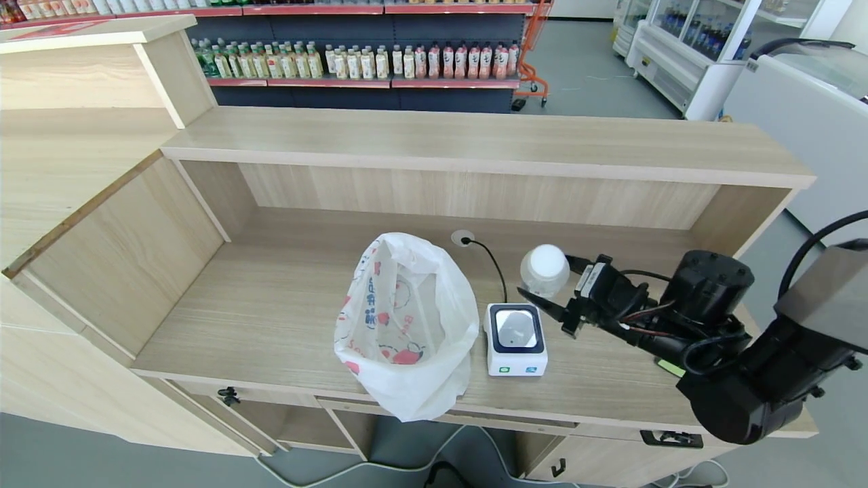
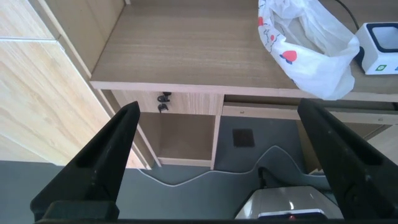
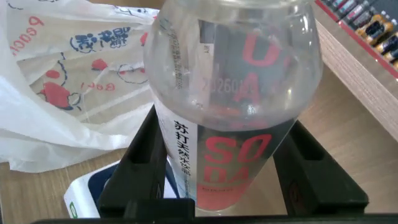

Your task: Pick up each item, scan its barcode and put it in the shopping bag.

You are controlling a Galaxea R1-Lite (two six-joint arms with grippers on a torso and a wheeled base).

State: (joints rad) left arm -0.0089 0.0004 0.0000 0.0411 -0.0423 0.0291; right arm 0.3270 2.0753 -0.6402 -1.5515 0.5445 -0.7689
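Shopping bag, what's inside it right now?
Through the shopping bag's open mouth, only its printed plastic walls show, no item. Its bottom is covered by the crumpled front folds.

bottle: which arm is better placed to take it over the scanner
Right. The right gripper clasps the bottle, just beside the scanner. The left gripper hangs open below the front edge of the desk, with the shopping bag between it and the scanner.

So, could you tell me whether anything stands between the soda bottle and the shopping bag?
Yes: the scanner sits between the soda bottle and the shopping bag, its cable running behind it. It is low, so a lifted bottle would probably clear it.
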